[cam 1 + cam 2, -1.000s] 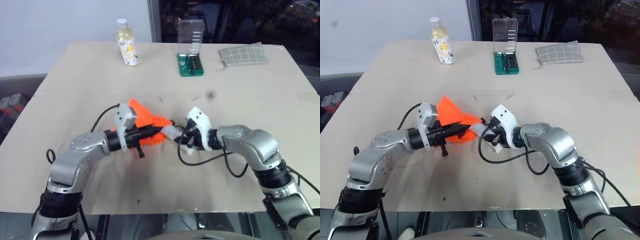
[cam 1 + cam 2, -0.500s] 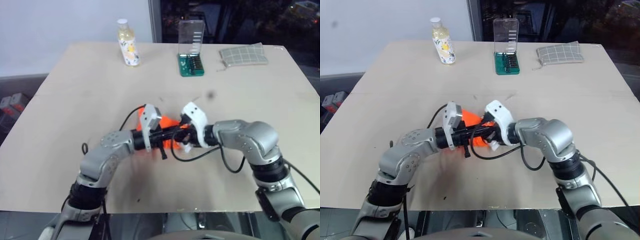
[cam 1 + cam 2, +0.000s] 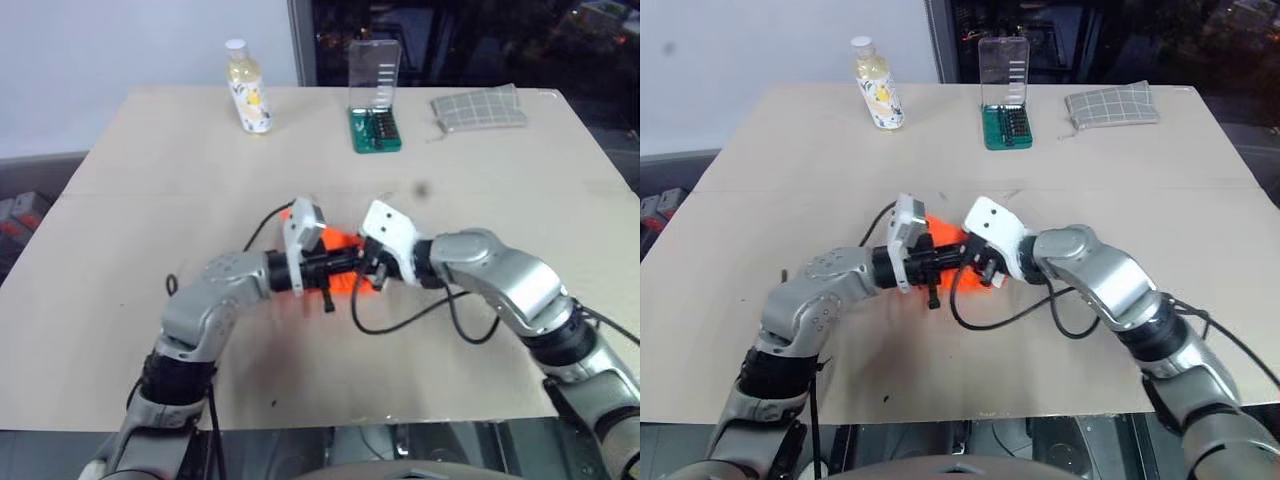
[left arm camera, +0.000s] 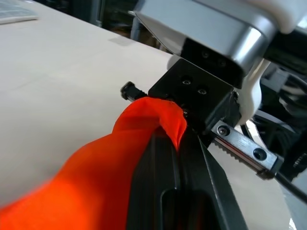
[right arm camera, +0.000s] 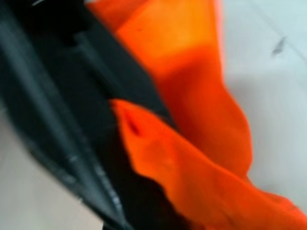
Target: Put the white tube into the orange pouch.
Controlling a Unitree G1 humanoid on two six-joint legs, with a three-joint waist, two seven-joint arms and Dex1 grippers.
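The orange pouch is bunched up and held above the middle of the table. My left gripper points to the right and is shut on its fabric, which drapes over the black fingers. My right gripper meets it head-on from the right, nose against the pouch's raised fold. Its black housing sits right behind that fold. Orange cloth lies close in front of the right wrist camera. The white tube is hidden.
At the table's far edge stand a yellowish bottle, a green bit case with a clear lid and a grey checked pouch. Black cables loop below the right wrist. Bare tabletop lies all around.
My left arm swung right with the pouch until it met the right gripper. The white tube, seen between the two a second ago, has gone out of sight. The right hand rolled.
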